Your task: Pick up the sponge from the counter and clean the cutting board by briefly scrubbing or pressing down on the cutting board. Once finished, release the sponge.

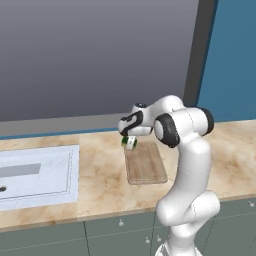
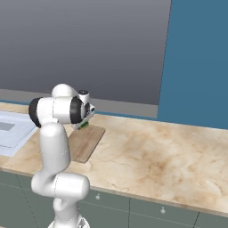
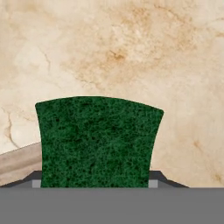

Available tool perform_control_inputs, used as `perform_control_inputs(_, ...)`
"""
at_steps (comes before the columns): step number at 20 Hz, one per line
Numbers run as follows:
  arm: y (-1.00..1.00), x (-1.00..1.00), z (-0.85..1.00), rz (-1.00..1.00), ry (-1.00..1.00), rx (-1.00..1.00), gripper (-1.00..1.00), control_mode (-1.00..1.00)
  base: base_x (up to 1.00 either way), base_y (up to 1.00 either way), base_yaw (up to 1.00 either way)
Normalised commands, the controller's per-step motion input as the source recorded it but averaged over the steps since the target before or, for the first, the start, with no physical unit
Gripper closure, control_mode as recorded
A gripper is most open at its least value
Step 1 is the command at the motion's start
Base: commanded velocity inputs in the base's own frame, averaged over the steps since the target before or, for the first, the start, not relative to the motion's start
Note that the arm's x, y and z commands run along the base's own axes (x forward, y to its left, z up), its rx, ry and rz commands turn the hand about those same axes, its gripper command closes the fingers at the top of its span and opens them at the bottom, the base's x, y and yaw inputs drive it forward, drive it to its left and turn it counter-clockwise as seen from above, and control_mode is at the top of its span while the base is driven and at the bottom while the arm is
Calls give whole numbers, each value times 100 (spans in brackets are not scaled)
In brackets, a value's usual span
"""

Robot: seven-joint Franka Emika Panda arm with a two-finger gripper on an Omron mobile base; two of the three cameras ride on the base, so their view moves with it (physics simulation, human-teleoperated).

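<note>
Beige marbled tabletop (image 1: 100, 175) runs beneath a grey wall, with a white sink (image 1: 37, 172) toward its left end. Near the back edge, the jaws pinch the sponge (image 1: 129, 142) over the cutting board's (image 1: 146, 165) far-left corner.

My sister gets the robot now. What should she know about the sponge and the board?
Gripper: shut on the sponge, held at the far left corner of the cutting board.
Cutting board: flat on the counter, right of the white sink. In the hand view the board's edge shows at the lower left, with mostly counter beneath the sponge.
Done: sponge picked up.
Whether the sponge touches the board cannot be told.
Left: probably move it further over the board, press or scrub briefly, then let the sponge go.
</note>
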Motion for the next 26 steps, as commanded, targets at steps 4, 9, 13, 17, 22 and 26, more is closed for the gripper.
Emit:
perform_control_inputs(4,-13,14,6,-14,-1,0,100,-100,0,0,0)
perform_control_inputs(9,-41,0,26,-19,0,0,100,-100,0,0,0)
perform_control_inputs(13,-53,-8,25,-20,0,1,100,-100,0,0,0)
perform_control_inputs(17,-61,-43,29,-21,0,5,100,-100,0,0,0)
perform_control_inputs(22,-68,-55,14,-24,0,6,100,-100,0,0,0)
perform_control_inputs(26,-74,-58,1,-27,1,5,100,-100,0,0,0)
